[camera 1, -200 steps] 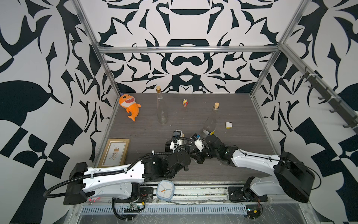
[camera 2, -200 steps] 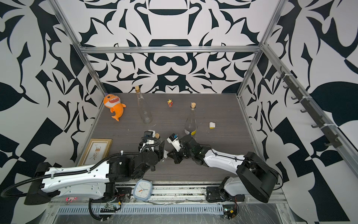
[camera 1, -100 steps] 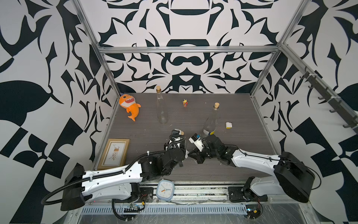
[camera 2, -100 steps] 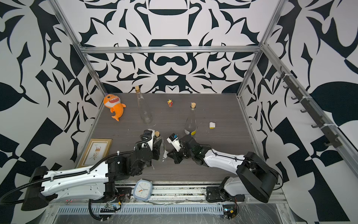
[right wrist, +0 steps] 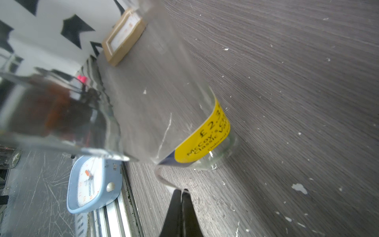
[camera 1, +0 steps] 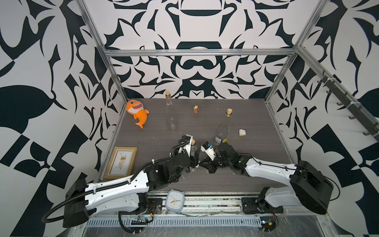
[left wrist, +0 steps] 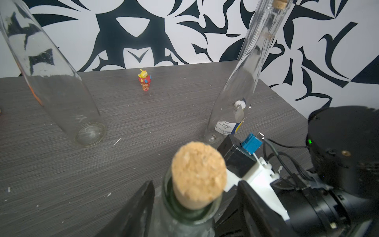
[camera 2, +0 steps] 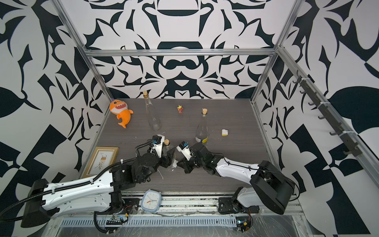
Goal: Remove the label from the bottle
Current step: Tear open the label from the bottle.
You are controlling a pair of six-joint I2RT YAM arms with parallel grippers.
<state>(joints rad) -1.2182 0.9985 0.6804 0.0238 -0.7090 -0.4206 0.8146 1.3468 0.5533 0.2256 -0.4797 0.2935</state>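
A clear glass bottle [left wrist: 184, 221] with a cork [camera 1: 192, 141] stands on the dark table [camera 1: 256, 115] near its front. My left gripper [left wrist: 196, 184] is shut on the bottle just below the neck, one finger on each side of the glass. Low on the bottle is a yellow label [right wrist: 203, 135] with black print. A pale peeled strip of the label [right wrist: 164, 178] curls off the glass to my right gripper [right wrist: 183, 190], which is shut on its end. In both top views the two grippers [camera 1: 193, 156] [camera 2: 178, 163] meet at the bottle.
Behind stand a tall clear bottle [camera 1: 171, 117] and a corked bottle with a torn label [camera 1: 223, 129]. An orange plush shark [camera 1: 136, 111], a small figure [camera 1: 195, 108], a rolled label scrap [camera 1: 242, 132], a picture frame [camera 1: 121, 162] and a blue clock [camera 1: 175, 200] lie around.
My left wrist has shifted slightly away from the front edge along the bottle. The right arm has hardly moved and still pinches the strip.
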